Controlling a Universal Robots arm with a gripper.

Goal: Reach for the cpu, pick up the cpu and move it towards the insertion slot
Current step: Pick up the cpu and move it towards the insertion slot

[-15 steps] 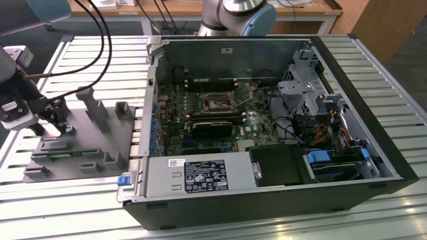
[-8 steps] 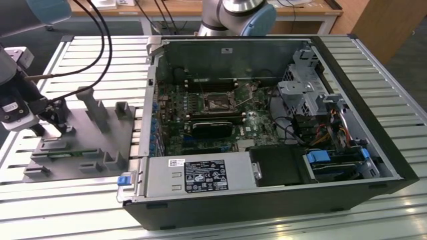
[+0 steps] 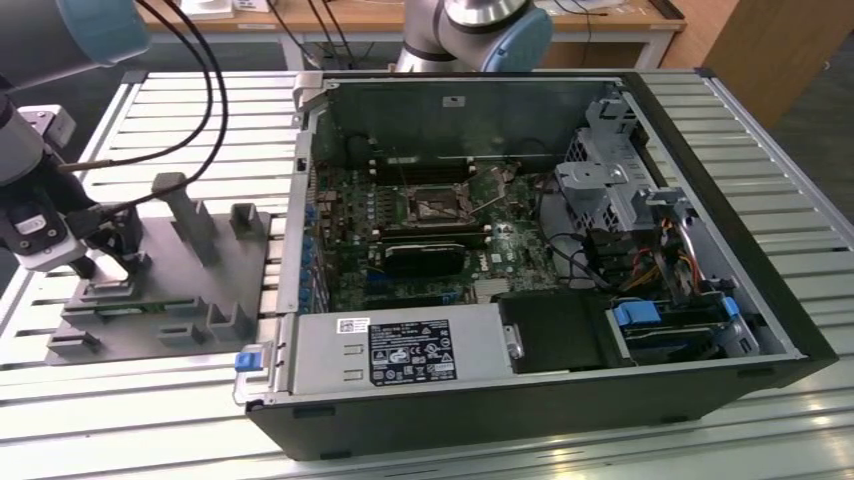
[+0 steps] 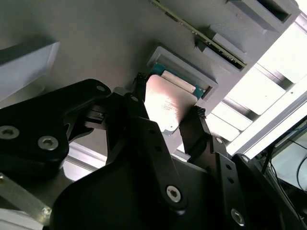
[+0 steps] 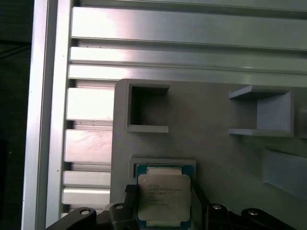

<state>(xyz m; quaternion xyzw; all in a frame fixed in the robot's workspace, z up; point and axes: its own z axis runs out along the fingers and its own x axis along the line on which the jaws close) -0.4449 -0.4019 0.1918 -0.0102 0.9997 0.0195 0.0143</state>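
**At the fixture, fingers on the cpu**

Close under the wrist, the gripper (image 4: 168, 103) straddles the cpu (image 5: 164, 197). Its two black fingers (image 4: 194, 122) are set against opposite edges. I read that as a clamp on the chip, taken by the sides so the shiny top is not touched. The cpu sits at its shallow square pocket (image 5: 163, 162), whose raised rim keeps it square for just such a grip. Whether it has cleared the pocket floor I cannot tell. Around the pocket lies the grey fixture (image 3: 200, 290), on the slatted table (image 3: 200, 110) at the exterior view's left. Farther off, toward the exterior view's right, the open case (image 3: 534, 415) lies on its side so the board (image 3: 400, 235) faces up. What I take for the slot (image 3: 438, 208) sits mid-board, well apart from the cpu.
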